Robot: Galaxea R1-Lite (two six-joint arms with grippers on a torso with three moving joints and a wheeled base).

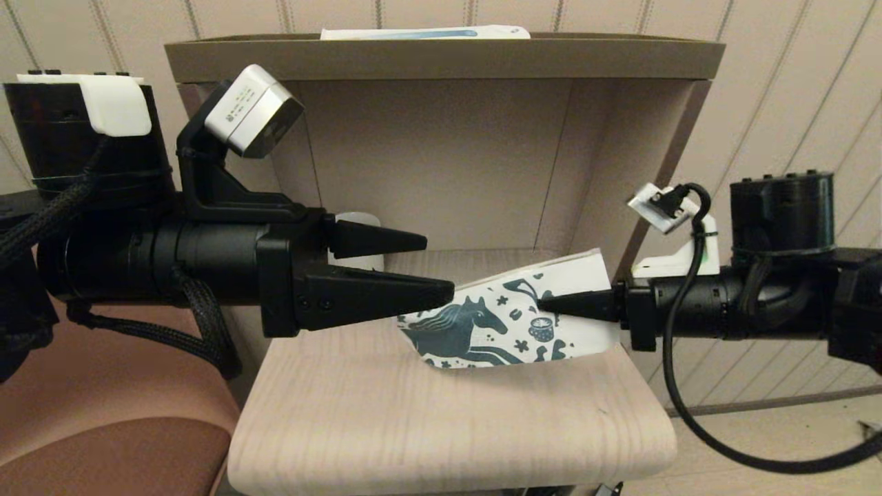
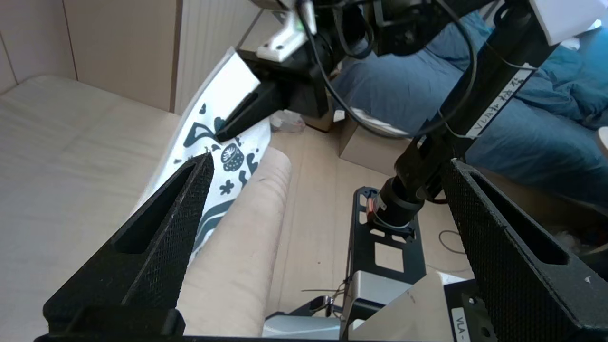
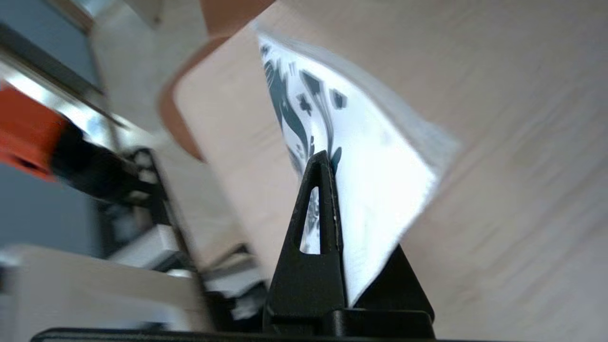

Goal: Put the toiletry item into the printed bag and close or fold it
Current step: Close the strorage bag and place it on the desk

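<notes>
A pale wooden table (image 1: 413,427) stands in front, a brown-topped cabinet (image 1: 441,58) behind it. A white cup (image 1: 358,224) sits far left on the table. A reddish seat (image 1: 103,427) lies left.

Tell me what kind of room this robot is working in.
Probably a bedroom or hotel room: the printed bag is at a pale wooden bedside shelf, with blue bedding seen beside it, striped wallpaper behind, and a brown upholstered seat alongside.
</notes>
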